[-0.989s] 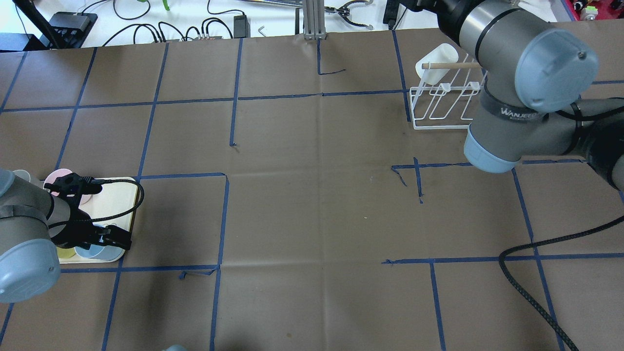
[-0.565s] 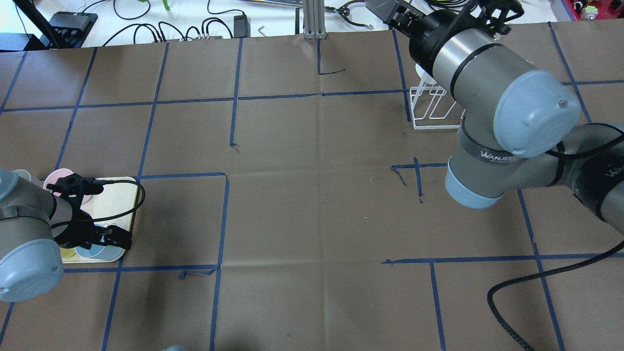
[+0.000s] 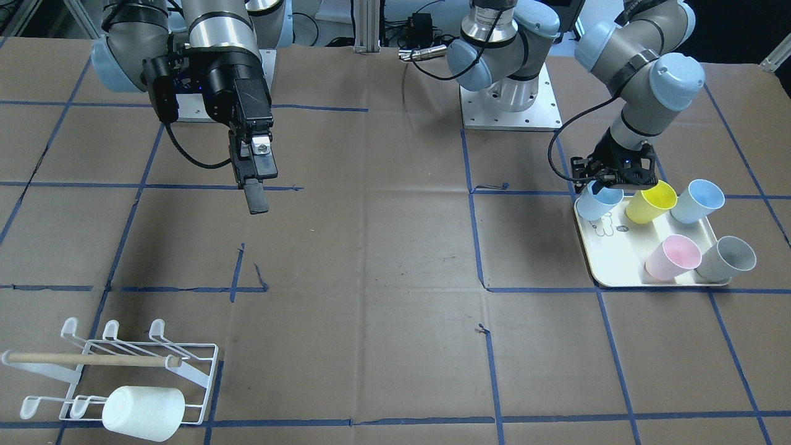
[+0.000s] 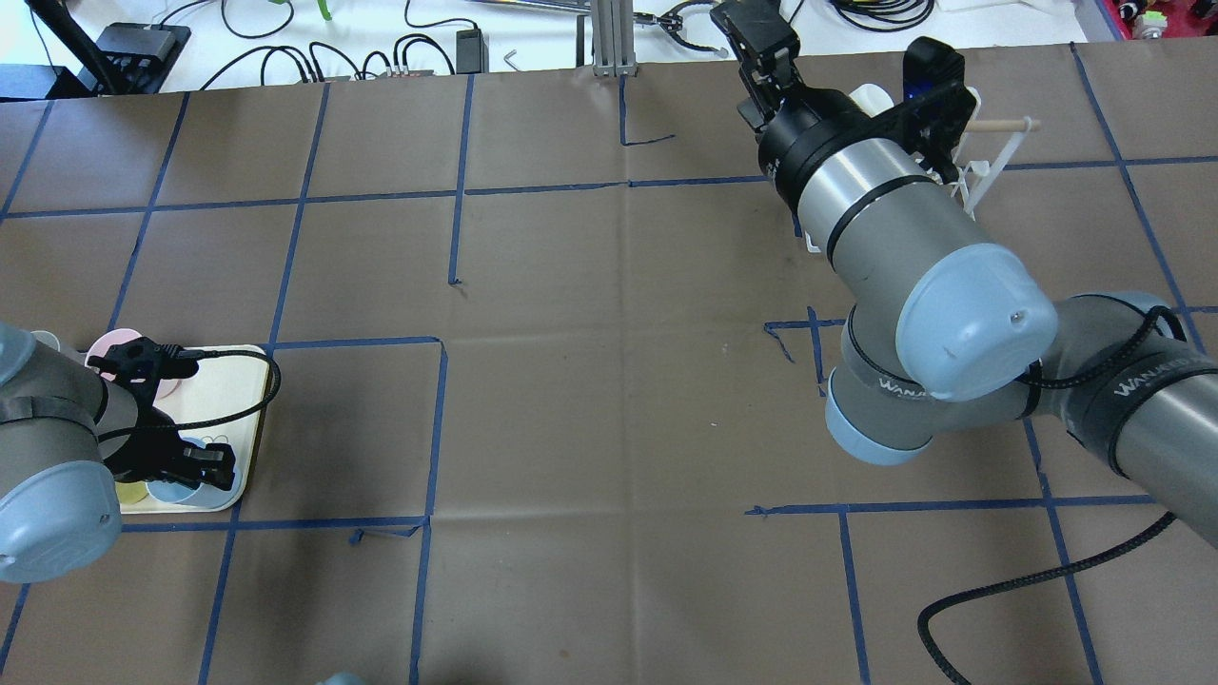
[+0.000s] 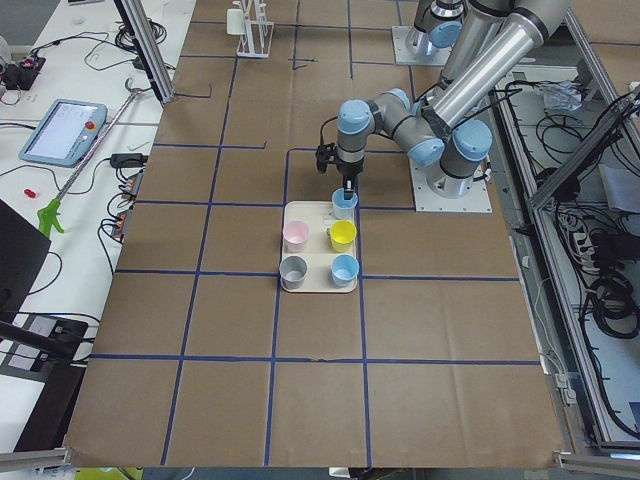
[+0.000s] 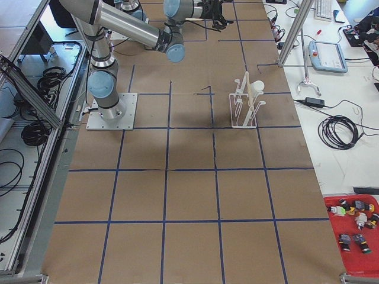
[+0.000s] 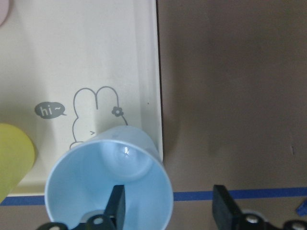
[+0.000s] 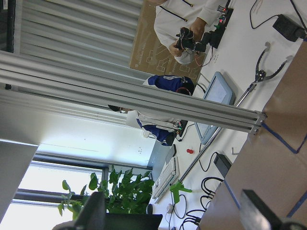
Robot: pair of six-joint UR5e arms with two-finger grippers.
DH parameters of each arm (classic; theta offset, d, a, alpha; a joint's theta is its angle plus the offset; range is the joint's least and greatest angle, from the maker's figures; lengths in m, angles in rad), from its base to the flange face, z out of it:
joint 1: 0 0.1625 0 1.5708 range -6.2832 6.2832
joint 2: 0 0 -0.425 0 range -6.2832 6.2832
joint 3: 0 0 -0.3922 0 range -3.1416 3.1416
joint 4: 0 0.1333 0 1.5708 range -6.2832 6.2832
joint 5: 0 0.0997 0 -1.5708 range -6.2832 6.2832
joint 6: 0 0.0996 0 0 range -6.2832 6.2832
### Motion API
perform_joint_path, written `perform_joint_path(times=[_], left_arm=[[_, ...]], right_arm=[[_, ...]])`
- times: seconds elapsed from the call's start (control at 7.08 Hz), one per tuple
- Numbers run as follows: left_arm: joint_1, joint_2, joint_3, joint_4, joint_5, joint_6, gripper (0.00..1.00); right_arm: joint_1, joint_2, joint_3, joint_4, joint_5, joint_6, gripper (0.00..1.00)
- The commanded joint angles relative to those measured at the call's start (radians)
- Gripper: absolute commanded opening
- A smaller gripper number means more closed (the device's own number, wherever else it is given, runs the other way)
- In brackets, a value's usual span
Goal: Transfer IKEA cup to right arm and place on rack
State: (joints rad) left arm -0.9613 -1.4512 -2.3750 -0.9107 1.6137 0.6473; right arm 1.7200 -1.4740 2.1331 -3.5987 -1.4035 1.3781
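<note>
The left hand is hanging low over the cream tray, which is lying on the robot's left half of the tabletop, well away from the corners. Its jaws are standing wide and straddling the wall of a pale-blue cup. In the left wrist view one finger is reaching inside the cup, and the other is hanging outside the rim, apart from the wall. This cup is standing mouth up in the tray corner that is facing the robot's edge and the middle of the tabletop. A yellow cup is standing just beside it. A second pale-blue cup, a pink cup and a grey cup are sharing the tray. The right arm is holding the right hand above the right half of the tabletop, its jaws wide and gripping nothing. The white wire rack, with a wooden dowel across it, is standing near the operators' edge on that same half. A white cup is sitting on its prongs.
</note>
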Motion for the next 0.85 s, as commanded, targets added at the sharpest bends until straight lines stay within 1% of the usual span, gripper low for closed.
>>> perform_joint_path(times=[0.0,0.28,0.42,0.56,0.71], left_arm=[[0.001,-0.001,0.002,-0.001,0.006,0.002,0.0],[0.001,0.002,0.02,-0.001,0.009,0.008,0.0],[-0.001,0.015,0.048,-0.011,0.011,0.008,0.0],[-0.004,0.032,0.098,-0.051,0.009,0.003,0.0],[-0.008,0.06,0.171,-0.15,0.002,0.0,0.0]], right_arm=[[0.001,0.044,0.03,-0.121,-0.003,0.228,1.0],[0.001,0.052,0.031,-0.126,-0.003,0.23,1.0],[0.003,0.052,0.034,-0.127,-0.003,0.23,1.0],[0.001,0.052,0.034,-0.127,-0.005,0.23,1.0],[0.001,0.052,0.033,-0.127,-0.003,0.233,1.0]])
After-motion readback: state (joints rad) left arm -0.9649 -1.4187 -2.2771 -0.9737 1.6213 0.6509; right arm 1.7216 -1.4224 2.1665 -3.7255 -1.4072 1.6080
